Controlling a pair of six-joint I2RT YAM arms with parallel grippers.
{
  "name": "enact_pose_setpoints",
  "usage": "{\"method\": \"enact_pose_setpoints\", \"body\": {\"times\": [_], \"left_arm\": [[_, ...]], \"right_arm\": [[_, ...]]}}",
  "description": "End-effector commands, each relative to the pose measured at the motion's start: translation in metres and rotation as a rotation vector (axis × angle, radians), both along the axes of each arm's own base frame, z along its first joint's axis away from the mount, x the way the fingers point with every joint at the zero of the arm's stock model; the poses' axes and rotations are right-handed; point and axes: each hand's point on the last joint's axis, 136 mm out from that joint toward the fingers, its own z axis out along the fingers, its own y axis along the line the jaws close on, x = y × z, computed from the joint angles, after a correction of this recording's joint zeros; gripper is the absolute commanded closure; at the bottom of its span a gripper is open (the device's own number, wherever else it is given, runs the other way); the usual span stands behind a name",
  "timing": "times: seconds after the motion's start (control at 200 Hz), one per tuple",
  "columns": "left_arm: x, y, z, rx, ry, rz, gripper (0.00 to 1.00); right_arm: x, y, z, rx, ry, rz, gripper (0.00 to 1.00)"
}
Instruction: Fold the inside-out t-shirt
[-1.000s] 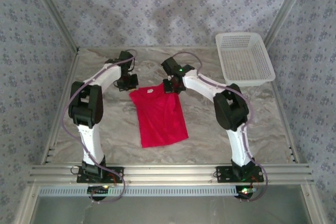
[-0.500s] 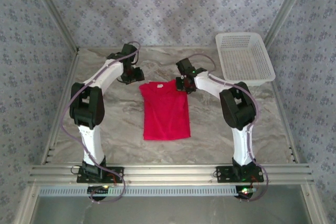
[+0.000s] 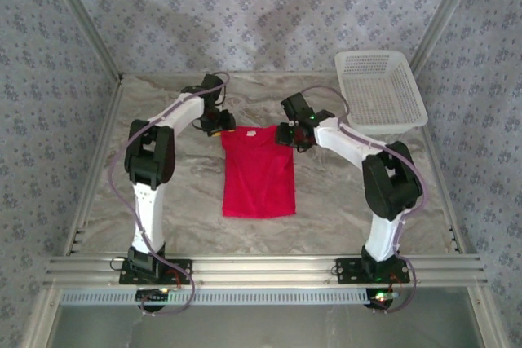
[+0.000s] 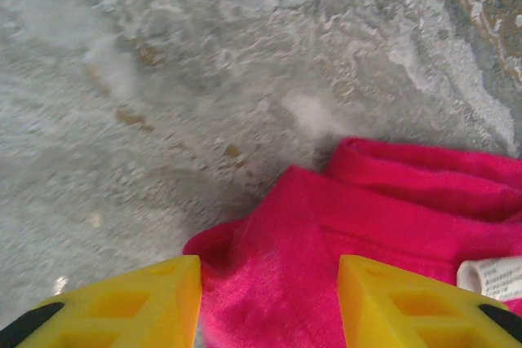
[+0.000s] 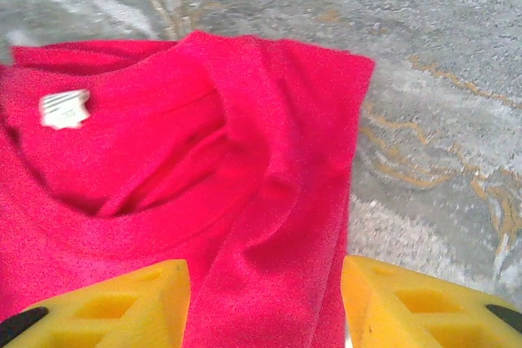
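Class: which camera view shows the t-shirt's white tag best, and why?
Right wrist: the white tag shows whole in the collar of the t-shirt. Left wrist crops it; top external, too small to tell.

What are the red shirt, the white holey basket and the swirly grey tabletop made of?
The bright red t-shirt looks like soft, matte knit cloth: it creases and folds. The white mesh basket seems rigid moulded plastic, with an even grid of holes. The grey veined tabletop looks like marble, though it may be only a printed surface.
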Motion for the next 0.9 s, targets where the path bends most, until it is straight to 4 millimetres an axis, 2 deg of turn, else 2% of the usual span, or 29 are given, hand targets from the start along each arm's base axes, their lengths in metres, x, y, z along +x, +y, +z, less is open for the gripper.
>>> {"method": "enact_pose_setpoints", "body": {"times": [0.0, 0.065, 0.145, 0.16, 0.26, 0.385, 0.42, 0.445, 0.55, 0.76, 0.78, 0.894], "left_arm": [[0.003, -0.013, -0.003, 0.001, 0.013, -0.021, 0.56], [0.004, -0.014, -0.008, 0.016, 0.022, -0.027, 0.65], [0.006, -0.014, -0.006, 0.032, 0.02, -0.029, 0.83], [0.006, -0.013, -0.005, 0.034, 0.018, -0.028, 0.86], [0.01, -0.012, 0.01, 0.042, -0.008, -0.027, 1.0], [0.012, -0.015, 0.033, 0.032, -0.054, -0.025, 1.0], [0.013, -0.015, 0.037, 0.027, -0.063, -0.024, 1.0], [0.019, -0.019, 0.051, 0.013, -0.099, -0.023, 1.0], [0.023, -0.027, 0.065, -0.021, -0.138, -0.025, 1.0], [0.03, -0.048, 0.072, -0.128, -0.175, -0.04, 1.0], [0.027, -0.049, 0.064, -0.136, -0.16, -0.042, 1.0], [0.035, -0.064, 0.06, -0.224, -0.196, -0.058, 1.0]], "right_arm": [[-0.023, 0.004, 0.001, 0.024, 0.03, 0.016, 0.46], [-0.034, 0.004, -0.007, 0.02, 0.051, 0.021, 0.46], [-0.044, 0.007, -0.02, 0.035, 0.079, 0.027, 0.47], [-0.053, 0.004, -0.032, 0.03, 0.112, 0.022, 0.47], [-0.082, 0.018, -0.057, 0.062, 0.176, 0.048, 0.56], [-0.121, 0.031, -0.084, -0.007, 0.226, 0.095, 0.69], [-0.129, 0.029, -0.093, -0.036, 0.245, 0.092, 0.71], [-0.134, 0.028, -0.099, -0.056, 0.26, 0.09, 0.73], [-0.147, 0.019, -0.119, -0.105, 0.314, 0.067, 0.75], [-0.156, 0.013, -0.127, -0.124, 0.32, 0.063, 0.76], [-0.156, 0.013, -0.128, -0.125, 0.319, 0.064, 0.76], [-0.156, 0.015, -0.132, -0.128, 0.324, 0.072, 0.76]]}}
